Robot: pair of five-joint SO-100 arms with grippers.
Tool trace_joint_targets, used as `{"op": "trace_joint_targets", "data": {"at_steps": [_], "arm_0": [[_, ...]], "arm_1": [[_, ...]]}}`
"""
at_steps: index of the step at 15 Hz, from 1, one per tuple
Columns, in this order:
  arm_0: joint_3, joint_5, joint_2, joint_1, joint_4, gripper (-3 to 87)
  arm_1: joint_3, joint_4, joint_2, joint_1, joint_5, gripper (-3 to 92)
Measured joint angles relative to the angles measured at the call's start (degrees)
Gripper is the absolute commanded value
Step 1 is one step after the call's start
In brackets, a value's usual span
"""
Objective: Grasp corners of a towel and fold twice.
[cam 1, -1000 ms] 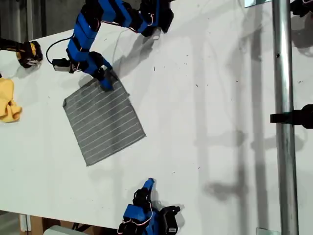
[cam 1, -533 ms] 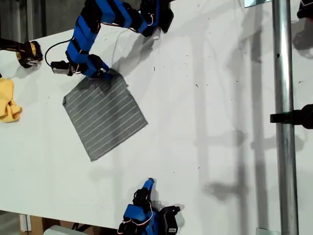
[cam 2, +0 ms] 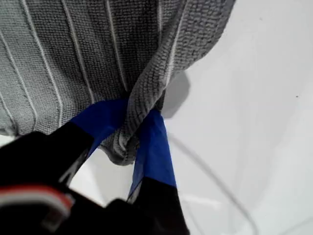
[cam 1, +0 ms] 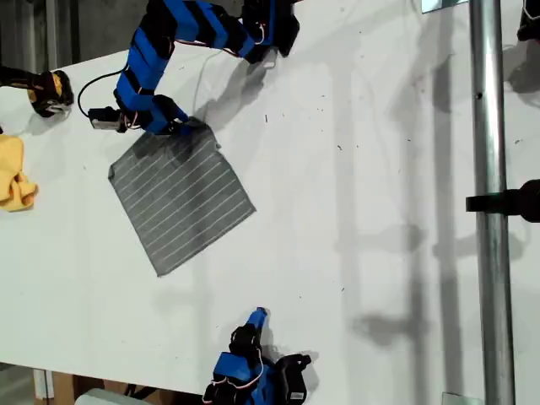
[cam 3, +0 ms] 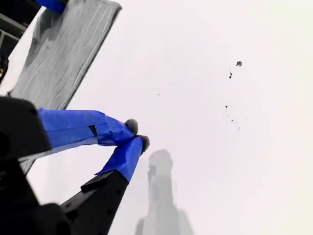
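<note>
Exterior view: the towel (cam 1: 180, 201) lies flat on the white counter (cam 1: 354, 211) at about ten o'clock. My first claw (cam 1: 179, 128) pinches the towel's twelve-o'clock corner (cam 1: 201, 133), the cloth bunched between its blue fingers (cam 2: 151, 142). My second claw (cam 1: 257, 315) sits at six o'clock, closed on nothing, well apart from the towel. A yellow cloth (cam 1: 14, 173) lies at nine o'clock.

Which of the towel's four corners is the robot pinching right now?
The corner nearest the exterior view's top, bunched between my first end effector's blue fingers. The towel's other three corners lie flat and free.
</note>
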Motion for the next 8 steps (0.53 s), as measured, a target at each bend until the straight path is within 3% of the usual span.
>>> {"op": "trace_joint_targets", "data": {"at_steps": [4, 8], "arm_0": [[-10.1, 0.4, -7.1, -2.8, -1.6, -0.8], [-37.0, 5.3, -46.8, -4.3, -7.1, -0.8]], "arm_1": [[-0.4, 0.1, -0.1, -1.6, 0.0, -0.2], [-0.4, 0.4, -0.1, -2.9, 0.2, -0.2]]}}
